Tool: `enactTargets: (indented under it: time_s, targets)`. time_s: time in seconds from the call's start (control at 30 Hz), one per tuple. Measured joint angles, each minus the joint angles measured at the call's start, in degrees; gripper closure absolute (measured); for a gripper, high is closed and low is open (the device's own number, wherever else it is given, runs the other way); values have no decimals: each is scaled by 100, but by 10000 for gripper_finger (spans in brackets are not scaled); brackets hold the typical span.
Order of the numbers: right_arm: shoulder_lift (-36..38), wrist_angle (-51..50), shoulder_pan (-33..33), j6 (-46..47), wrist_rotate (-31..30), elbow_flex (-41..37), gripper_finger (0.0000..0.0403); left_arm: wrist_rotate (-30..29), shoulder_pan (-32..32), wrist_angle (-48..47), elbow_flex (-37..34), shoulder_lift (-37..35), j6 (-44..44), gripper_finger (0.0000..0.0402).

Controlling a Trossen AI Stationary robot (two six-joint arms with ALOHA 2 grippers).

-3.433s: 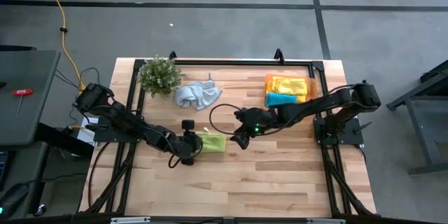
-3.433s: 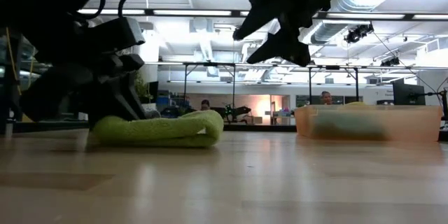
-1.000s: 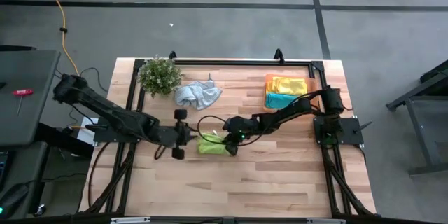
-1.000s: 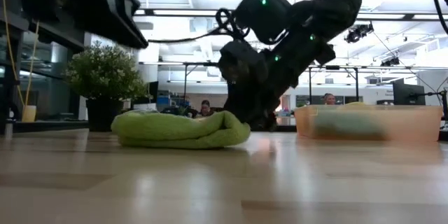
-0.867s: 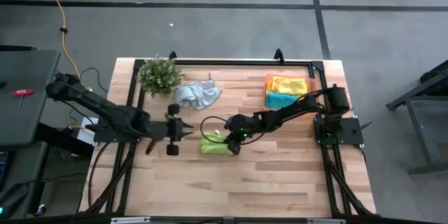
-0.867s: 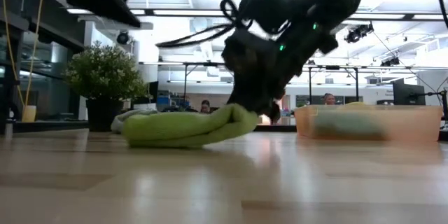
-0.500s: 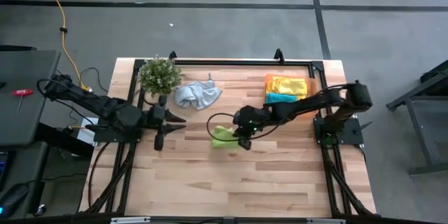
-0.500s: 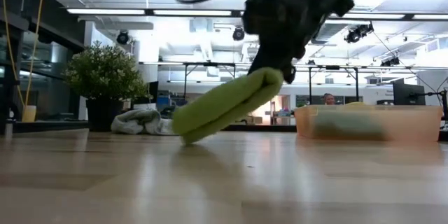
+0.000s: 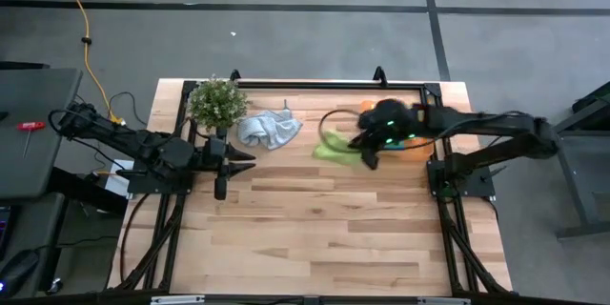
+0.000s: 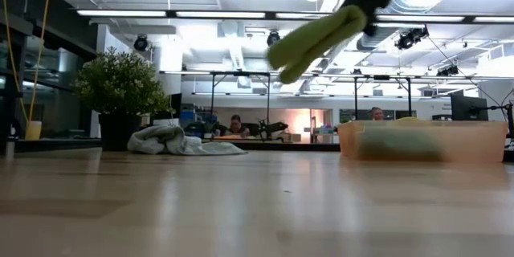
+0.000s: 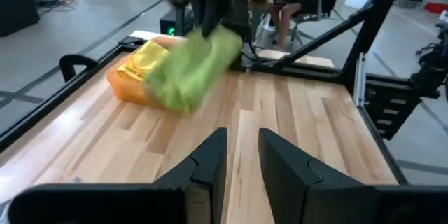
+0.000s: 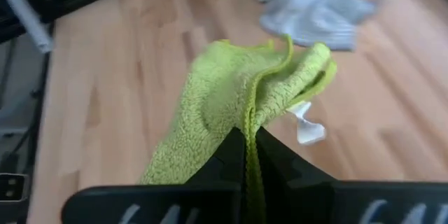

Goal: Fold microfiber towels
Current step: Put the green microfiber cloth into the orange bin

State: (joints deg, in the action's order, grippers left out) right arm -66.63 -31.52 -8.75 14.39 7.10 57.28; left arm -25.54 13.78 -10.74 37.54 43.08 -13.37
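My right gripper [image 9: 358, 150] is shut on a folded lime green towel [image 9: 333, 145], held in the air over the table's far right, beside the orange tray [image 10: 422, 140]. The low view shows that towel [image 10: 317, 36] slanting high above the tabletop. A yellow towel [image 11: 148, 59] lies in the tray. A crumpled grey-blue towel [image 9: 268, 129] lies on the table at the far middle. My left gripper [image 9: 244, 159] hovers near the table's left side, open, with nothing between its fingers [image 11: 210, 155]. My right gripper pinches the folded green towel's layered edge [image 12: 249, 120] between its two shut fingers, several layers together. The towel is lifted clear of the table. It hangs slanting away from the fingers toward the table's left, with a white tag [image 12: 306, 127] dangling from it.
A small leafy plant [image 9: 217, 102] stands at the far left corner. A black frame rail [image 9: 315, 84] runs along the far edge. Bare wood [image 9: 315, 229] fills the middle and near half of the table.
My right gripper has lifted the green towel off the table and carried it up and toward the far right, to the tray; its low end left the wood last. My left gripper has drawn back toward the table's left edge, risen and rolled.
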Motion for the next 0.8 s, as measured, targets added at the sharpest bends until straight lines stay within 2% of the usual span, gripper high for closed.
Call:
enactTargets:
  time_s: [0.2,0.43,0.57,0.8]
  targets:
    - [1257,-1309,-178,278,-1002,4,403,-29,-122,98,0,32,0,327]
    - [2382,-3011,-180,1668,-2672,9,403,-42,-299,177,0,27,-157,327]
    - [2598,-3862,-180,2460,-3409,7,403,-44,-413,175,0,27,-168,327]
    - [2341,-5305,-180,3926,-4073,-2,403,-19,-483,168,0,27,-350,327]
